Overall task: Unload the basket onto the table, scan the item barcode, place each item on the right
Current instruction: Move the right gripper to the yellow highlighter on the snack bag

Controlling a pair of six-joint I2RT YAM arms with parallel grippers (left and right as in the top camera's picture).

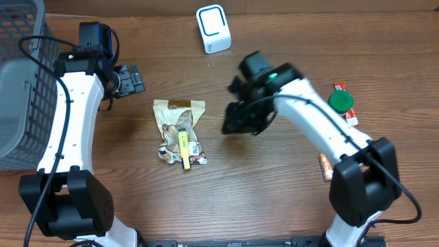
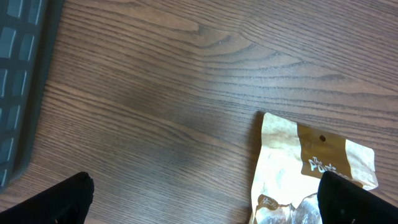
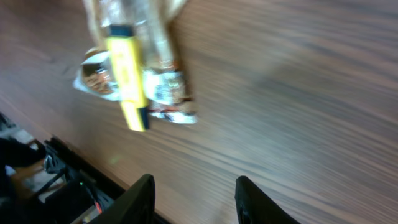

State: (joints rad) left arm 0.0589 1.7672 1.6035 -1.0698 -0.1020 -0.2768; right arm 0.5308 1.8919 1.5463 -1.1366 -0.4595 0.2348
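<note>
Lying flat near the middle of the tabletop, between the two arms: a snack bag, tan end toward the white scanner, crumpled foil end toward the near edge, with a yellow stick across the lower half. Probably light, soft and crinkly; likely to buckle, slide or flop when pinched mid-panel. Best taken by the flat sealed tan edge, seemingly the stiffest and thinnest part, and kept taut for a clean read. Foil slippery by the look of it, so a firm pinch advised.

Right gripper just to the right of the bag, roughly half open, holding nothing. Left gripper up and to the left of the bag, spread wide, likewise empty.

No barcode visible on the upward face; possibly underneath, so perhaps a flip needed. Unclear whether loose or attached, that yellow stick. Right wrist view blurred, print unreadable. Left wrist view cutting off all but the bag's top end. Basket at far left cropped by the frame.
</note>
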